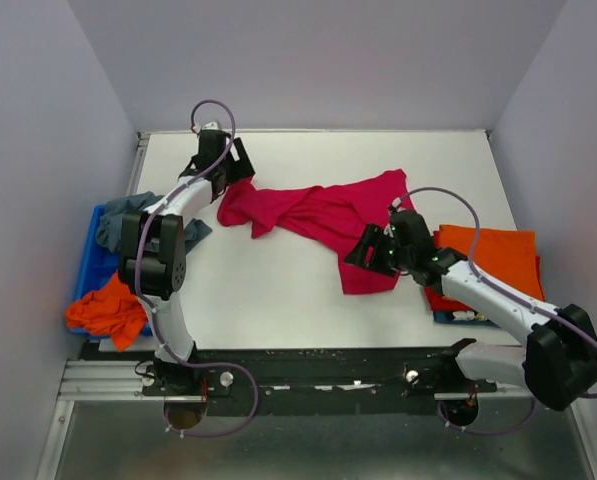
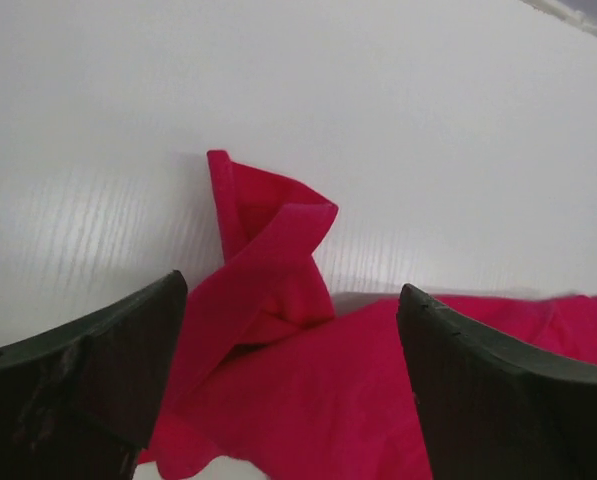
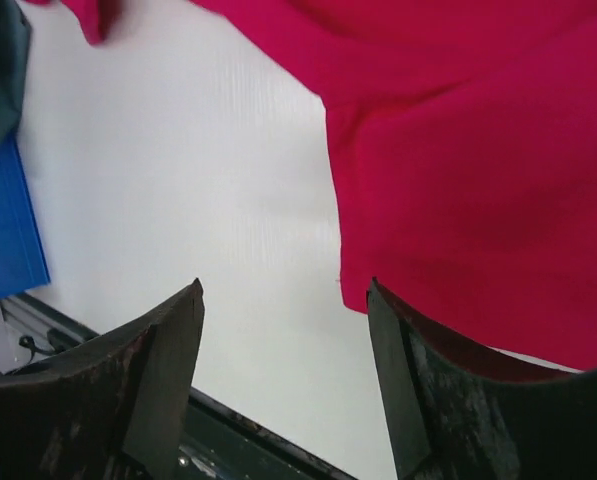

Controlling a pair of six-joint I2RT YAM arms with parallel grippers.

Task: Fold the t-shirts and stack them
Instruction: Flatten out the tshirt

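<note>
A crumpled magenta t-shirt lies spread across the middle of the white table. My left gripper hovers over its far left end; in the left wrist view it is open with a folded-up flap of the shirt between and beyond the fingers. My right gripper is open over the shirt's near corner; in the right wrist view the shirt's corner lies by the right finger. A folded orange t-shirt lies at the right.
A blue bin at the left edge holds a grey shirt and a crumpled orange shirt. The blue bin also shows in the right wrist view. The table's near edge and black rail run below.
</note>
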